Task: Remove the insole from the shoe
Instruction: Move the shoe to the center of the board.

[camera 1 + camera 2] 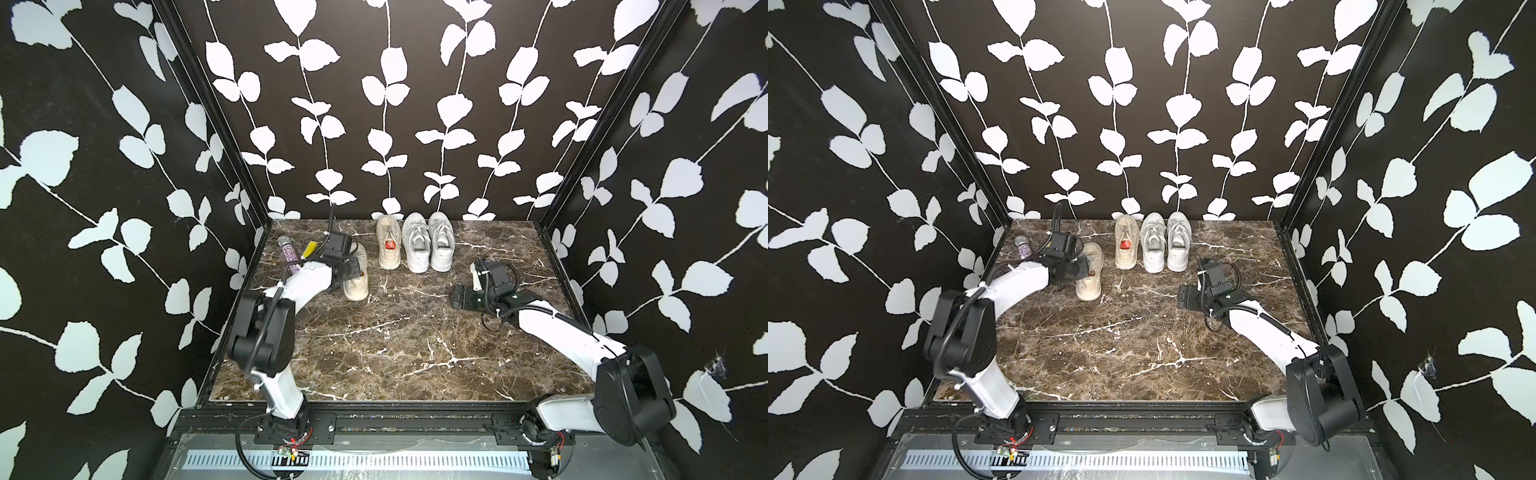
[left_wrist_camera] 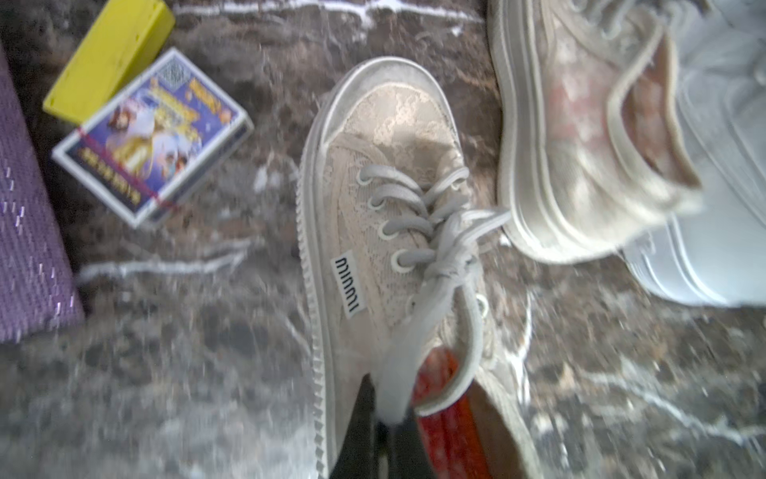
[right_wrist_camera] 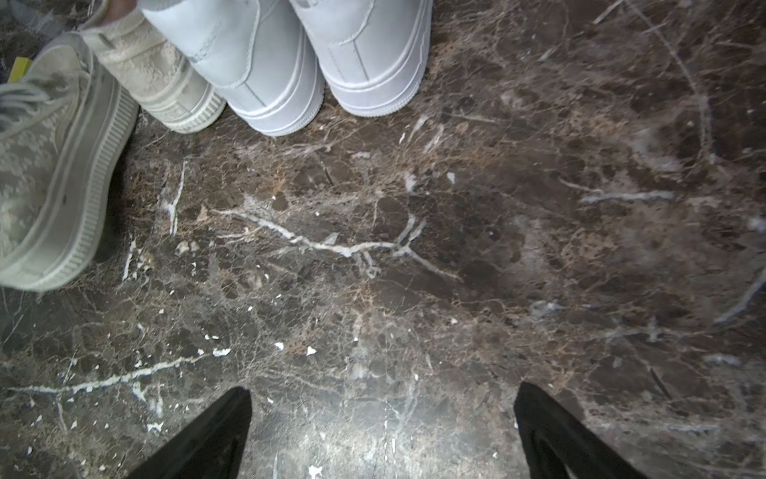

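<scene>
At back, white sneaker pair (image 1: pixel 417 245); microphone (image 1: pixel 289 253), yellow block (image 2: pixel 110 62), card box (image 2: pixel 153 137).

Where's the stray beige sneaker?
The beige lace sneaker lies left of centre in both top views, just nearer than the three-shoe row, under the left claw.

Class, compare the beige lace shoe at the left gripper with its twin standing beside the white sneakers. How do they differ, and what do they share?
The near shoe stands apart, forward of the row; the far shoe stands beside the white sneakers. The left gripper, shut, is at the near shoe's opening; no gripper is at the far shoe. Both: beige lace uppers, pale soles, a red insole inside.
</scene>
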Robot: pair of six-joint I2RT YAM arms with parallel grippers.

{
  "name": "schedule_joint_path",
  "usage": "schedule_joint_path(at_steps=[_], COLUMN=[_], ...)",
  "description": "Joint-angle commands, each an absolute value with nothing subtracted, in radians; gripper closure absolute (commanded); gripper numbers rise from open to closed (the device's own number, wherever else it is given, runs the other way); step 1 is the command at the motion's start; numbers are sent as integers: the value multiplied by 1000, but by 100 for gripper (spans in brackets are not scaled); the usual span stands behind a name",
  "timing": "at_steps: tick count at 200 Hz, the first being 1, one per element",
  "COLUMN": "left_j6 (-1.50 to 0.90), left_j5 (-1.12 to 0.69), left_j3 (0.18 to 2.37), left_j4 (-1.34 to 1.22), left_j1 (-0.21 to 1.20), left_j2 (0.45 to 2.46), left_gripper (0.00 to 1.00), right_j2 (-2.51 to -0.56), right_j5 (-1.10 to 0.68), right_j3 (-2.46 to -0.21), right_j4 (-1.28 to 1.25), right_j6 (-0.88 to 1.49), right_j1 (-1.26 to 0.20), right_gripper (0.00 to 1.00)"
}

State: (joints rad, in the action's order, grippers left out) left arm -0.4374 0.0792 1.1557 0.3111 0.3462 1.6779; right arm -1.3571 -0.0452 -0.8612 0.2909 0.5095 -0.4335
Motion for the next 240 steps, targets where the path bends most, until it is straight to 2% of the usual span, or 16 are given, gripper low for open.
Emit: schedule_joint_path(at_steps=[1, 51, 104, 123, 158, 182, 211, 240], left_j6=[-485, -605, -727, -744, -764, -755, -702, -605], left_j5=[90, 202, 224, 173, 73, 111, 161, 116], left_j3=[1073, 869, 807, 815, 803, 771, 728, 678], left_j4=[284, 294, 150, 90, 1, 19, 52, 13], left_j1=[417, 631, 868, 909, 922, 922, 922, 922], left_j2=[1538, 1325, 1323, 1371, 1438, 1406, 1337, 1280], left_gripper=[100, 100, 100, 88, 80, 69, 51, 47], right_j2=[-1335, -1350, -1353, -1350, -1371, -1394, -1408, -1412], right_j5=[-49, -34, -21, -13, -12, -25, -30, -19], right_j3=[-869, -851, -848, -848, -842, -851, -867, -908], right_j4=[301, 269, 256, 253, 220, 208, 203, 260], right_j6=[531, 584, 640, 665, 715, 730, 708, 655], right_j1=[-461, -551, -641, -671, -712, -731, -758, -787], right_gripper=[3, 5, 10, 12, 15, 18, 18, 22])
